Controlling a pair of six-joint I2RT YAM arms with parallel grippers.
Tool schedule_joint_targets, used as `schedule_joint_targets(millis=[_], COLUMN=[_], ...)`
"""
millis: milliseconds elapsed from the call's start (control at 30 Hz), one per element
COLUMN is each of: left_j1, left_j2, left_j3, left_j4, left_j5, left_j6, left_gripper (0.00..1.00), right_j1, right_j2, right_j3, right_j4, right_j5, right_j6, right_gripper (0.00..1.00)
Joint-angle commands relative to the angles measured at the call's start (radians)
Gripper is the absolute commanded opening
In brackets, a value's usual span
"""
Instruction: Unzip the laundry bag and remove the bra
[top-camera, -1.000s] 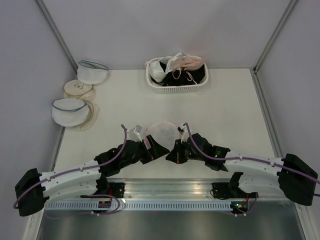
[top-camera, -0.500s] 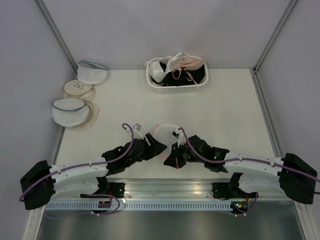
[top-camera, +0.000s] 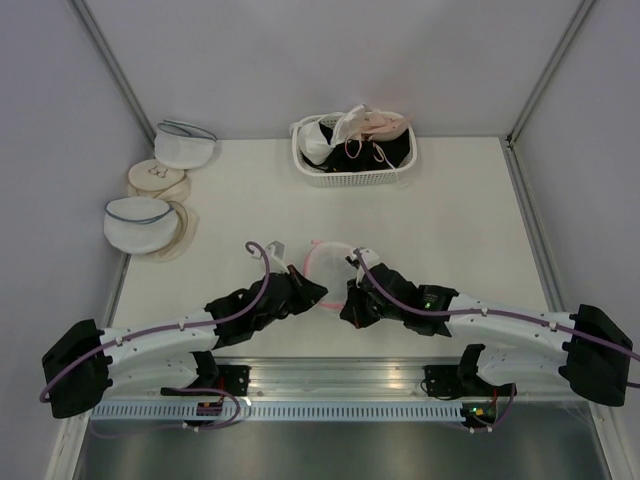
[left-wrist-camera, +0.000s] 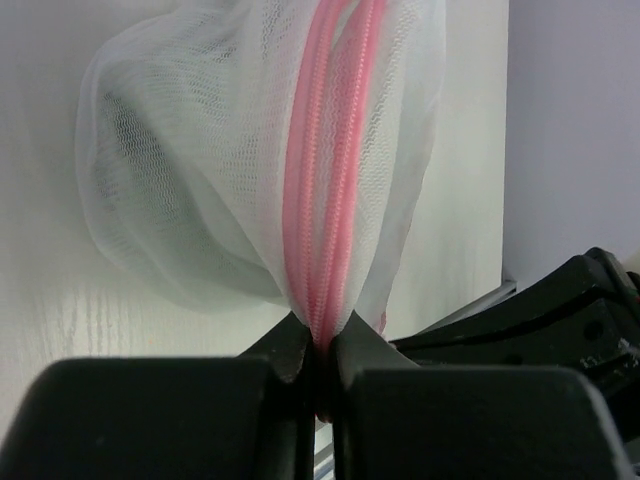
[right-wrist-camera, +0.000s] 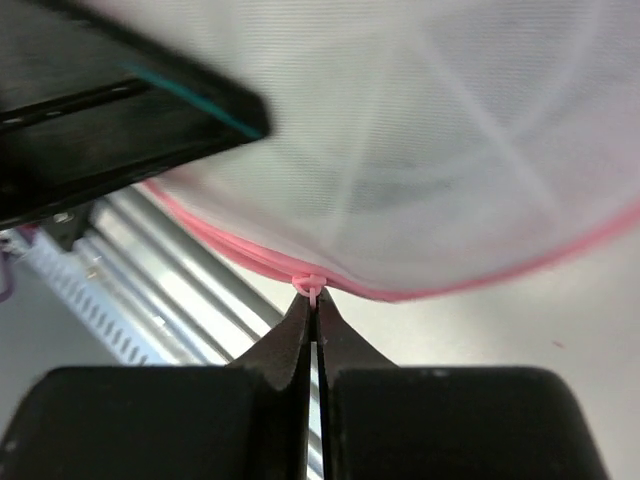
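- Laundry bag (top-camera: 328, 262) sits at the near middle of the table (top-camera: 450, 210), caught between both hands; the mesh is too hazy to tell what's inside.
- Left hand (left-wrist-camera: 322, 345) is clenched on the pink zipper trim (left-wrist-camera: 325, 150), which runs straight away from it, a domed half bulging on either side.
- Right hand (right-wrist-camera: 313, 300) is pinched tight on the tiny zipper pull (right-wrist-camera: 312, 283) at the rim.
- Far back, the basket (top-camera: 350, 180) holds a white bra (top-camera: 318, 147), a pale pink bra (top-camera: 385, 122) and a black bra (top-camera: 392, 150).

No lettering, label, brand, number or sign is legible in any of the three views; nothing can be read.
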Motion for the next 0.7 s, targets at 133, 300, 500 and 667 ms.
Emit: schedule_joint_targets(millis=[133, 300, 500, 667], left_j1=[0.037, 0.077, 0.216, 0.304], left_j2=[0.017, 0.062, 0.204, 0.359], left_j3=[0.063, 0.069, 0.159, 0.306], left_j4=[-0.015, 0.034, 0.138, 0.166], left_j5=[0.041, 0.152, 0.379, 0.471], left_j6=[0.175, 0.275, 0.451, 0.545], left_gripper=[0.02, 0.02, 0.02, 0.32], right_j1=[-0.001, -0.035, -0.038, -0.041], right_j2=[0.06, 0.15, 0.137, 0.051], right_j3=[0.159, 0.192, 0.177, 0.13], right_j4=[-0.459, -0.466, -0.372, -0.291], right_j5=[0.507, 0.723, 0.716, 0.635], right_j6=[0.045, 0.07, 0.018, -0.017], right_gripper=[0.01, 0.0, 0.0, 0.0])
